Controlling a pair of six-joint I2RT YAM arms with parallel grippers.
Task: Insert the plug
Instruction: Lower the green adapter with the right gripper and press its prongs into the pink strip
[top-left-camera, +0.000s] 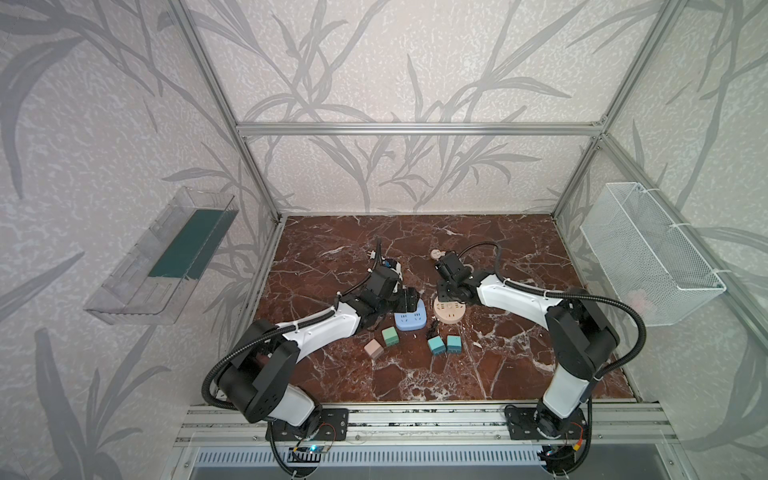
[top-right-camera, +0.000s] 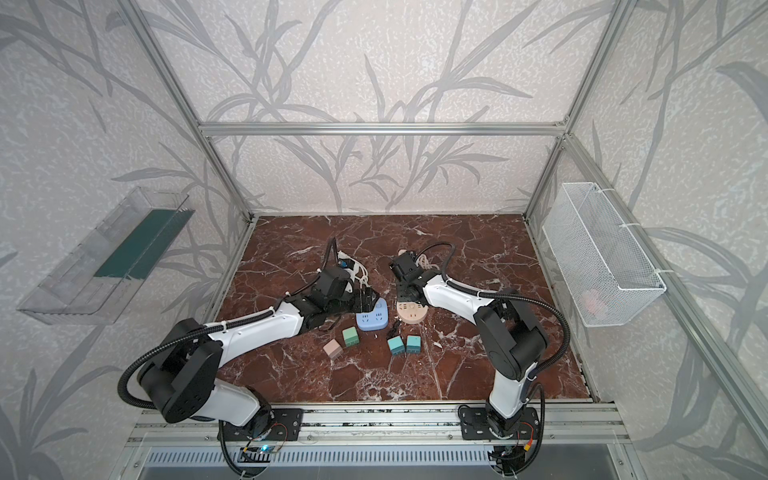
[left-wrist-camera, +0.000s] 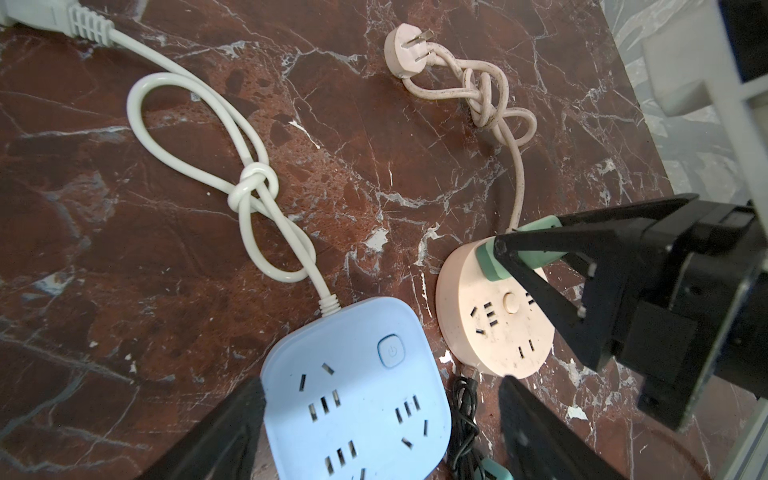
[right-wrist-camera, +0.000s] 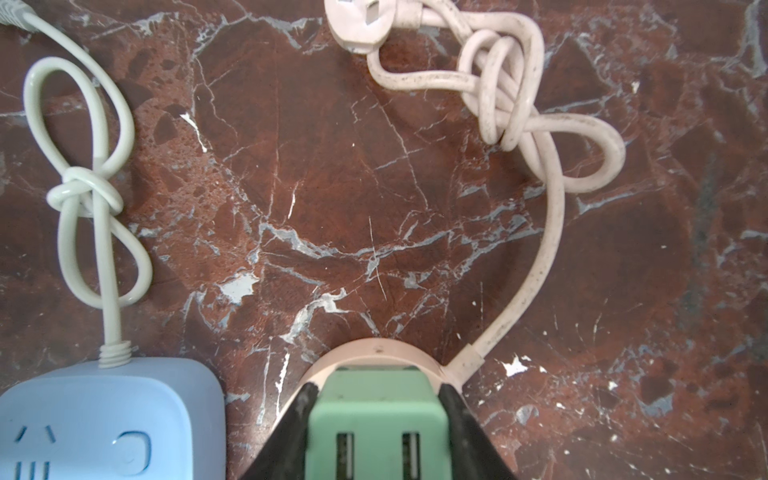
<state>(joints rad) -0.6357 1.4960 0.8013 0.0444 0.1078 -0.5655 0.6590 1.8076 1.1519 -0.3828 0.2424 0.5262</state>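
Note:
My right gripper (right-wrist-camera: 378, 390) is shut on a green plug (right-wrist-camera: 376, 411), a cube with two slots in the face toward the camera. The plug rests against the top of the round pink socket (right-wrist-camera: 374, 353) near its far edge; its prongs are hidden. The left wrist view shows the same plug (left-wrist-camera: 486, 262) between the black fingers (left-wrist-camera: 536, 291) over the pink socket (left-wrist-camera: 494, 332). My left gripper (left-wrist-camera: 382, 384) is open and straddles the blue power strip (left-wrist-camera: 353, 374); one finger is at its edge, the other stands apart. In a top view both grippers sit side by side at mid-table (top-left-camera: 409, 299), (top-left-camera: 446, 291).
Three loose green cube plugs (top-left-camera: 390, 336) (top-left-camera: 436, 345) (top-left-camera: 454, 344) and a pink one (top-left-camera: 374, 348) lie nearer the front. A black cable (left-wrist-camera: 465, 415) lies between strip and socket. Knotted white (left-wrist-camera: 253, 183) and pink cords (left-wrist-camera: 486, 99) trail behind. A wire basket (top-left-camera: 648, 253) hangs at the right.

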